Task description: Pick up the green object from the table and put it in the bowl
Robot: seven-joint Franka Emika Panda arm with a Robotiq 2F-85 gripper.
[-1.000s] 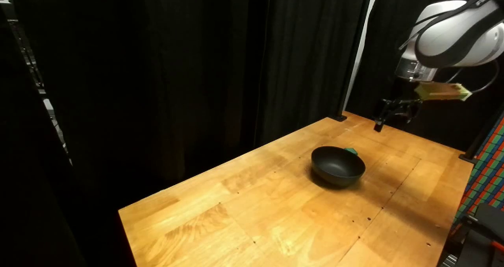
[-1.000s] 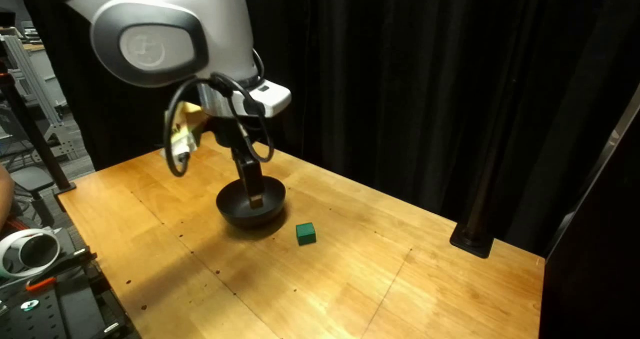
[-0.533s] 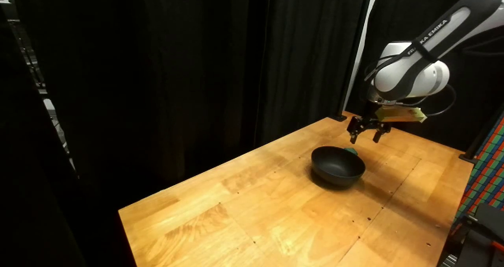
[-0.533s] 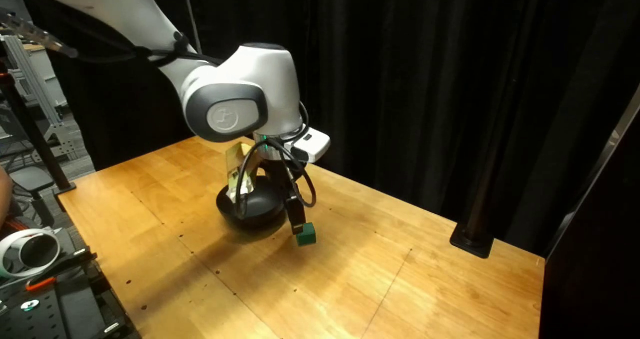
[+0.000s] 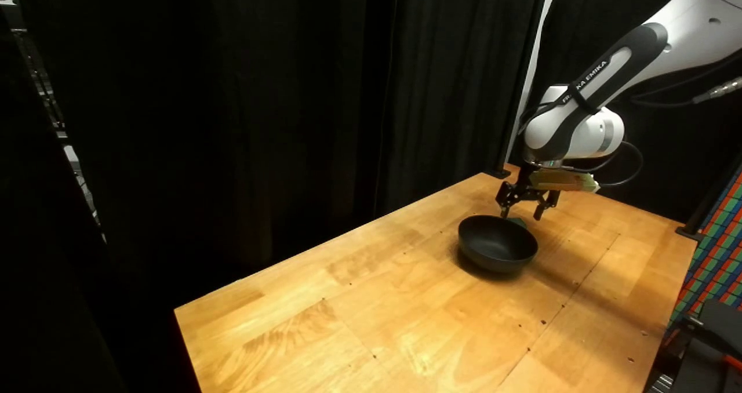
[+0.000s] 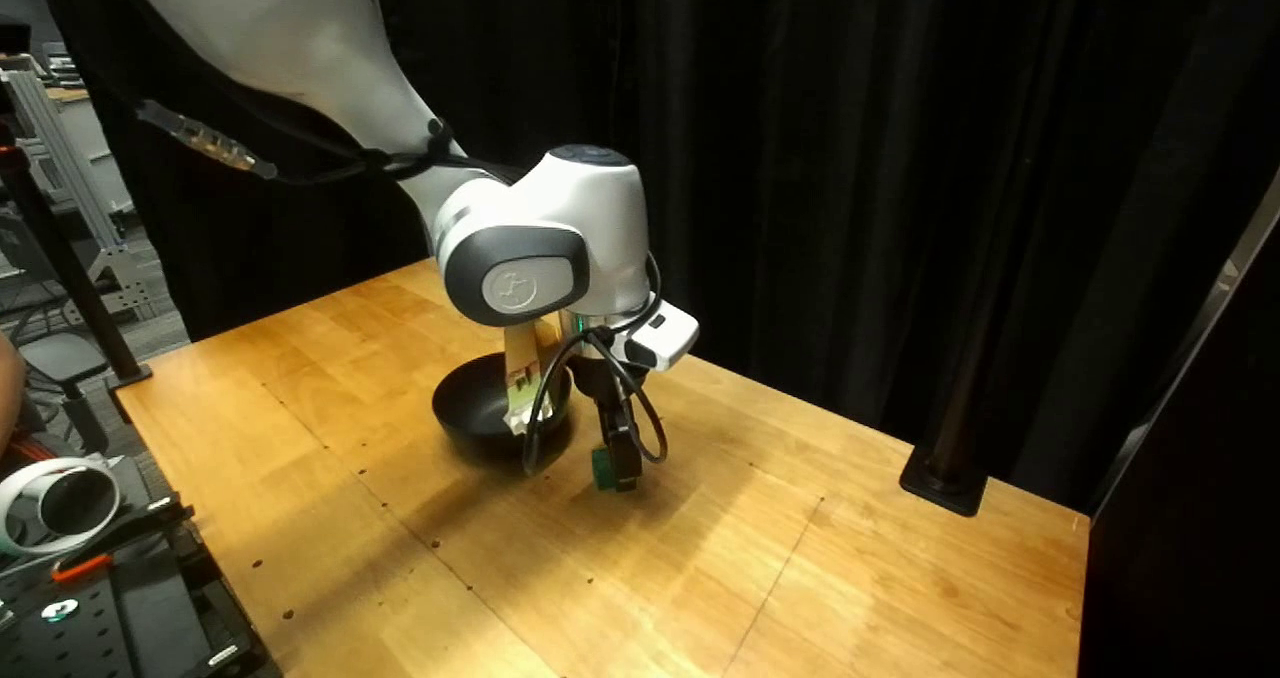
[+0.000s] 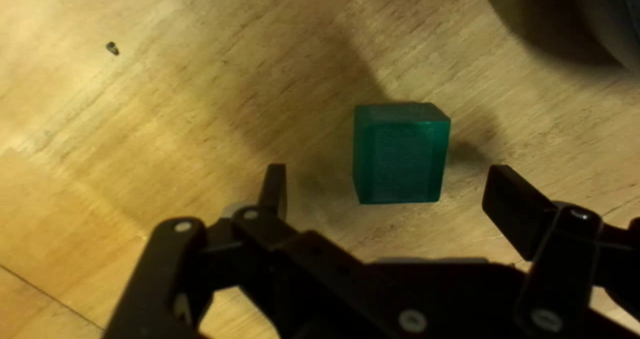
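The green object is a small green block point(image 7: 404, 161) on the wooden table. In the exterior views it shows beside the bowl point(image 5: 517, 222) and partly behind a finger point(image 6: 602, 468). The black bowl point(image 5: 498, 245) stands upright close to the block; part of it shows in an exterior view point(image 6: 480, 408) and at the top right of the wrist view point(image 7: 607, 14). My gripper point(image 7: 387, 184) is open and empty, low over the block. In the wrist view its fingers stand left and right of the block, apart from it. It shows low in both exterior views point(image 5: 522, 214) point(image 6: 624, 478).
A yellow-taped part point(image 6: 522, 378) and a cable loop point(image 6: 540, 408) hang from the wrist near the bowl. A black post base point(image 6: 943, 480) stands on the table point(image 6: 800, 578). Dark curtains hang behind. A cart point(image 6: 130, 598) with a white tube stands beside the table.
My gripper has moved down from above the bowl's far side to low over the green block, and its fingers stay open. The block and bowl have not moved.
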